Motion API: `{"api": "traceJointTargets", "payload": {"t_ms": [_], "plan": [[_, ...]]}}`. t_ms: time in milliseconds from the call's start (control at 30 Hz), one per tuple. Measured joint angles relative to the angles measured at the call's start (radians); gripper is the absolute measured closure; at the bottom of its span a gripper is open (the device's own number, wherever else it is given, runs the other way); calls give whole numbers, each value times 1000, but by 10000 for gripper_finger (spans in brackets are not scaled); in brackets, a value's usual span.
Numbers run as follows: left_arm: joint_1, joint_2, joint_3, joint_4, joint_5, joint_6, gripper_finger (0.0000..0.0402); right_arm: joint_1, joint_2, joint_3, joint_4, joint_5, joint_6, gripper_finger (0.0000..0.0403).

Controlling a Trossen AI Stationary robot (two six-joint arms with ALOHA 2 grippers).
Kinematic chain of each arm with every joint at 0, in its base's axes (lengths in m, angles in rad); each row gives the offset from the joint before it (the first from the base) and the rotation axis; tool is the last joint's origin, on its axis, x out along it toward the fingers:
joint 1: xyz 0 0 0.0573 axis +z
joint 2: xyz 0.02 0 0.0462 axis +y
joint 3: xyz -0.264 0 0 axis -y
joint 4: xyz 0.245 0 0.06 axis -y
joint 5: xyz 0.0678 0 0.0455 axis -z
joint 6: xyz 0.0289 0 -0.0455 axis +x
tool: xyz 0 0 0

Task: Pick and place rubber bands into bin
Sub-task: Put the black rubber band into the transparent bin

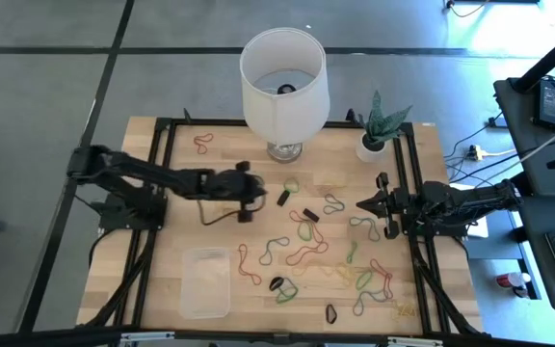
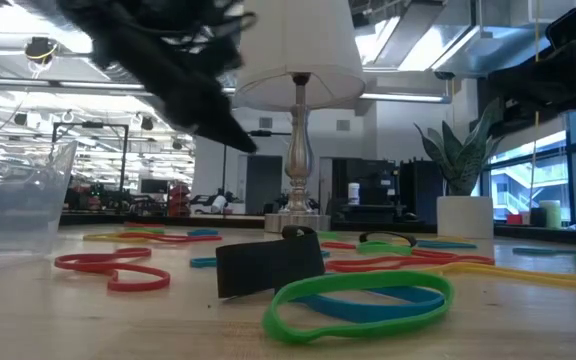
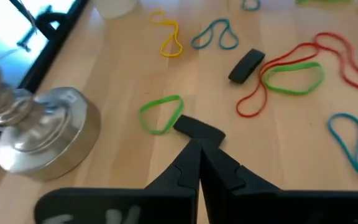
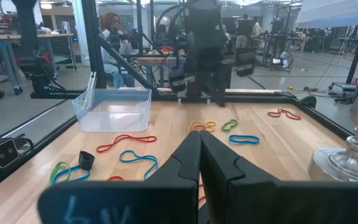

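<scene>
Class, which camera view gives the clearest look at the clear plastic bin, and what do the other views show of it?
The high view: the whole bin shows from above, near the table's front-left, with no band visible inside. The right wrist view shows it side-on, farther off. The low view catches only part of a wall at the picture's edge. The left wrist view misses it.

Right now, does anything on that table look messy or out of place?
Yes: rubber bands lie scattered loose over the wooden table, while the clear bin looks empty. A table lamp and potted plant also stand there.
</scene>
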Motion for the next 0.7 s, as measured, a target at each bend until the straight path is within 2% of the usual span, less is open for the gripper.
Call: {"api": "traceJointTargets", "payload": {"t_ms": [167,267,433,567,700], "plan": [[0,197,227,-185,-13,-30,372,0,0,0,0,0,0,393],[0,312,362,-302,-20,-71,338,0,0,0,0,0,0,393],[6,486,544,-405,-46,-157,277,0,0,0,0,0,0,393],[11,583,649,-496,-48,-227,244,0,0,0,0,0,0,393],[11,651,682,-552,-78,-260,233,0,0,0,0,0,-1,393]]}}
